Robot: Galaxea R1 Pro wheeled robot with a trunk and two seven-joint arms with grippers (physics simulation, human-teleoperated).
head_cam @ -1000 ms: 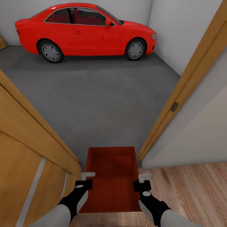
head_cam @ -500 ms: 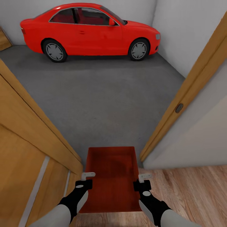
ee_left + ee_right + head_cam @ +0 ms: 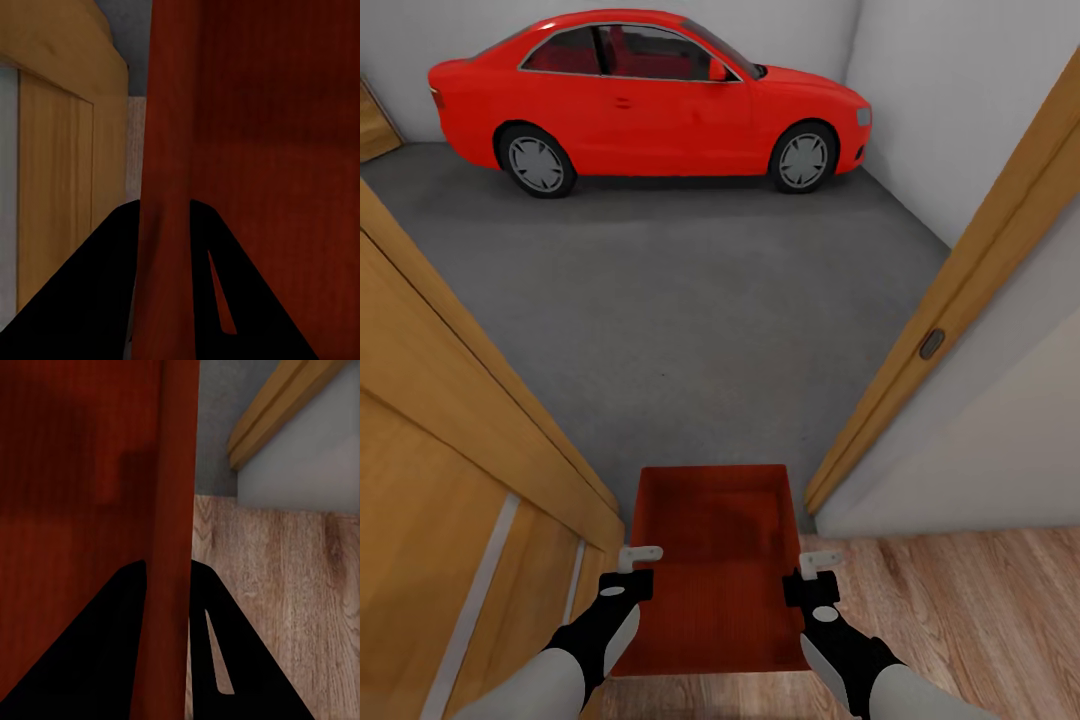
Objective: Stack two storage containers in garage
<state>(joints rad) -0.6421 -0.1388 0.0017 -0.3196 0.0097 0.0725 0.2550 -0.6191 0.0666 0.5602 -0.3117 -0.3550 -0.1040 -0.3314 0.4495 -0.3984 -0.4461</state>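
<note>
While the robot stands at the garage threshold, these lines take the scene part by part.

Storage container: one red-orange storage container [image 3: 710,560] hangs level between the two arms, its far end over the grey concrete, its near end over the wood planks. It is empty.

Left gripper: the left gripper [image 3: 628,570] straddles the bin's left wall, one finger inside and one outside, closed onto it, as the left wrist view shows [image 3: 165,225].

Right gripper: the right gripper [image 3: 812,578] is clamped the same way over the right wall [image 3: 169,585]. Holding opposite walls likely keeps the wide bin from tipping.

Doorway: an orange-brown wooden door [image 3: 450,470] stands open at near left; the door frame [image 3: 950,300] runs up the right. The bin is carried lengthwise, probably so it passes between them.

Garage floor: the dark grey concrete floor [image 3: 680,330] lies open ahead, well apart from a red car [image 3: 650,95] parked at the far wall.

Living-room floor: light wood-plank floor [image 3: 960,610] lies at near right.

Progress: by my judgement this is the carry-in stage; the bin is not yet set down.

Risk: the bin's left edge passes close by the door.
</note>
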